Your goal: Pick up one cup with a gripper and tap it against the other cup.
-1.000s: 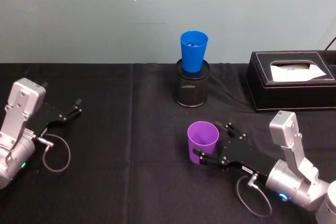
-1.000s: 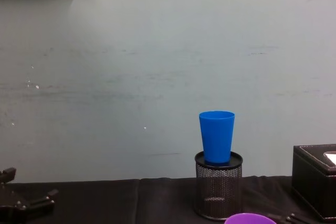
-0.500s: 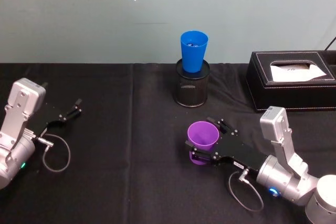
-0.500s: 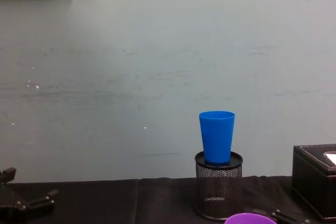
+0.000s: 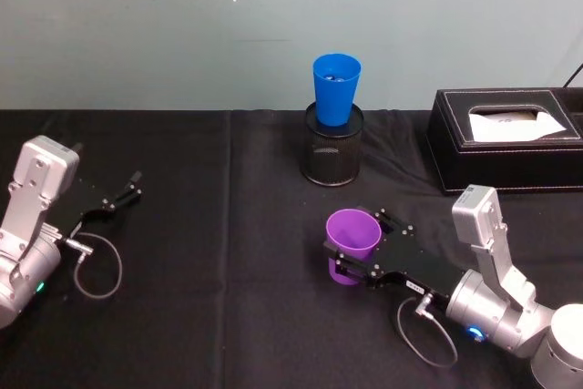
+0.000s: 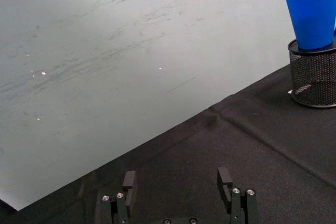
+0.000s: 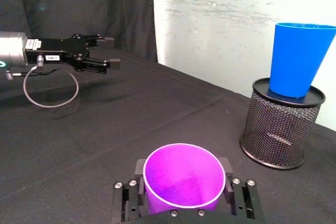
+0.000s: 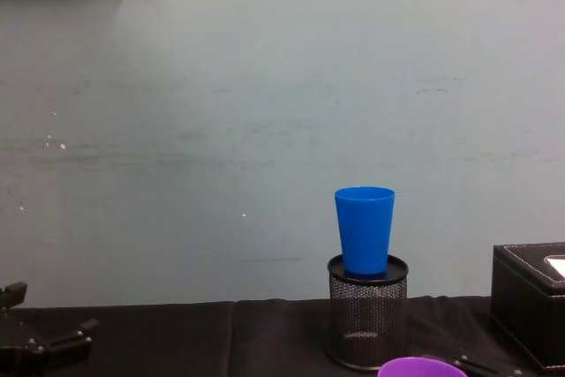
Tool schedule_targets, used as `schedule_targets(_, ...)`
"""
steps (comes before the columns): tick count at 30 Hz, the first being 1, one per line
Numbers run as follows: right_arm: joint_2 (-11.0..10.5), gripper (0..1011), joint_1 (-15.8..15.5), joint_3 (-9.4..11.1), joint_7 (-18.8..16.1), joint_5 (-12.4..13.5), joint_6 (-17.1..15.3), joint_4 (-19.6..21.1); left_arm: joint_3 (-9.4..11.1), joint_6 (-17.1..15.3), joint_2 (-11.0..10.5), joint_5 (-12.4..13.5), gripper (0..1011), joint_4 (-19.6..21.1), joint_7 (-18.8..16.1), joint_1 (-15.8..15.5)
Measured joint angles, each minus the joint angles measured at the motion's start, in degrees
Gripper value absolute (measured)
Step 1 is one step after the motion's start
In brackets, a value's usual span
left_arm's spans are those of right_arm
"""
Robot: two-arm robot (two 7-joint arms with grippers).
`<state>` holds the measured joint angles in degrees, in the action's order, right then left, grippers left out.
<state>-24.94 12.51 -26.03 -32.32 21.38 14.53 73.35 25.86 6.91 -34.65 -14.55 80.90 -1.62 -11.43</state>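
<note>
1. My right gripper point(image 5: 363, 245), a black flat-jawed claw on a silver-grey arm, lay low over the black-clothed table point(image 5: 228, 298), reaching in from about 4 o'clock of the scene.
2. Its jaws were closed partway, one flat finger pressed on each side of the purple plastic tapered tumbler point(image 5: 353, 232), so I had that tumbler clamped between them.
3. The purple tumbler sat mouth-up, leaning a little, near the middle of the table; I could not tell whether its base touched the cloth.
4. The bright blue plastic tapered tumbler point(image 5: 336, 88) stood at 12 o'clock from the purple one, well apart from it, near the table's back edge.
5. It was upright, with its base standing on the flat closed top of an upside-down black wire-mesh pen holder point(image 5: 332, 159).
6. A black box with a white sheet showing in its top opening point(image 5: 506, 138) rested at about 2 o'clock from the purple tumbler.
7. My left gripper point(image 5: 127, 190) lay parked at 9 o'clock, its jaws spread apart and holding nothing.
</note>
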Motion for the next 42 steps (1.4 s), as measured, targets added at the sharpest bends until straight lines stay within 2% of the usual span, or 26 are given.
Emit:
schedule_targets(2,0.0,805,0.0,0.0,0.0,0.0,0.0,0.0,0.0,0.0,0.0,0.0,1000,0.0,0.0,0.0)
schedule_targets(11,-0.1,756,-0.1,-0.1,0.1,0.1,0.0,0.1,0.0,0.0,0.0,0.0,1000,0.0,0.0,0.0)
schedule_targets(16,-1.4,741,-1.0,0.7,1.0,-1.5,-1.8,4.5,0.0,0.0,0.0,0.0,1000,0.0,0.0,0.0)
schedule_targets(23,-3.5,741,-1.5,2.7,1.4,-1.6,-7.0,12.6,0.0,0.0,0.0,0.0,1000,0.0,0.0,0.0)
schedule_targets(25,-4.4,739,-1.0,3.3,1.3,-0.7,-10.3,15.7,0.0,0.0,0.0,0.0,1000,0.0,0.0,0.0)
schedule_targets(26,-4.4,741,-1.0,3.3,1.3,-0.7,-10.3,15.7,0.0,0.0,0.0,0.0,1000,0.0,0.0,0.0)
schedule_targets(28,-5.0,741,-0.4,3.7,1.1,0.5,-13.3,17.5,0.0,0.0,0.0,0.0,1000,0.0,0.0,0.0)
schedule_targets(32,-5.9,741,0.6,4.2,0.9,2.7,-17.2,20.1,0.0,0.0,0.0,0.0,1000,0.0,0.0,0.0)
schedule_targets(42,-7.0,741,1.6,3.8,2.2,4.0,-20.2,21.9,0.0,0.0,0.0,0.0,1000,0.0,0.0,0.0)
